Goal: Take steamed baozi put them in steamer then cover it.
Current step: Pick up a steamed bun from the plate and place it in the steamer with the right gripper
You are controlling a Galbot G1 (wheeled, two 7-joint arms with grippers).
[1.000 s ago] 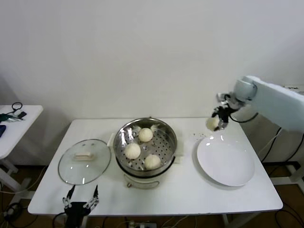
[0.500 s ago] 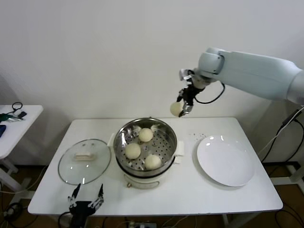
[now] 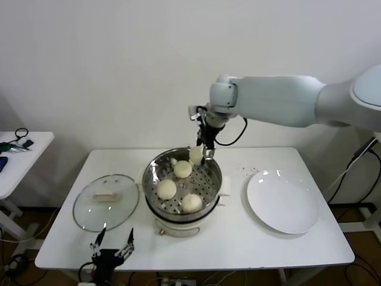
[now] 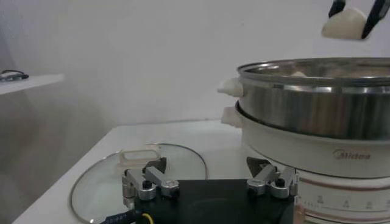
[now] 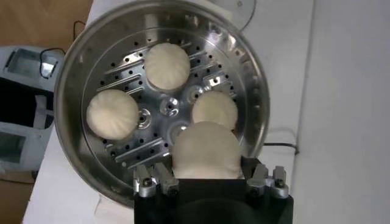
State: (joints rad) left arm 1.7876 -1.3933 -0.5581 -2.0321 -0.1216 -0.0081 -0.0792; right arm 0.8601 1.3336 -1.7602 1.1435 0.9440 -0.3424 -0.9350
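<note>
At the bench's near edge the left gripper (image 3: 111,249) waits with jaws wide and empty beside the cover (image 3: 106,201), while beyond, the right gripper (image 3: 203,150) pinches the 4th bun (image 3: 196,155) over the steamer (image 3: 182,185), ready to lower it beside 3 buns (image 3: 166,189) inside.

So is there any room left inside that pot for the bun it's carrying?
Yes: the perforated tray of the shiny steel steamer is bare at its right side, under the right gripper holding the fourth white bun. Three buns crowd the rest.
</note>
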